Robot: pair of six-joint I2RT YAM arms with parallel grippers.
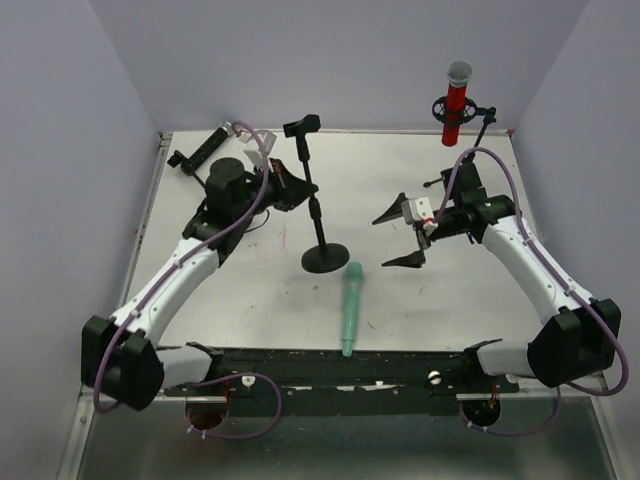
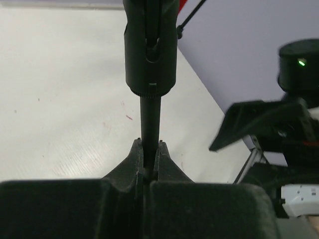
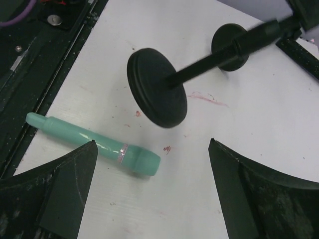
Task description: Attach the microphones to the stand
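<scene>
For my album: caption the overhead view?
Left gripper clamps the stand pole; right gripper hangs open beside the green microphone.

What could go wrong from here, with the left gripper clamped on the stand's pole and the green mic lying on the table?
1. The left gripper is shut on the thin mic stand's pole. A sideways pull might swing its raised round base into something.
2. The mint-green microphone lies flat and is round, so the open right gripper might roll it away while closing on it.
</scene>
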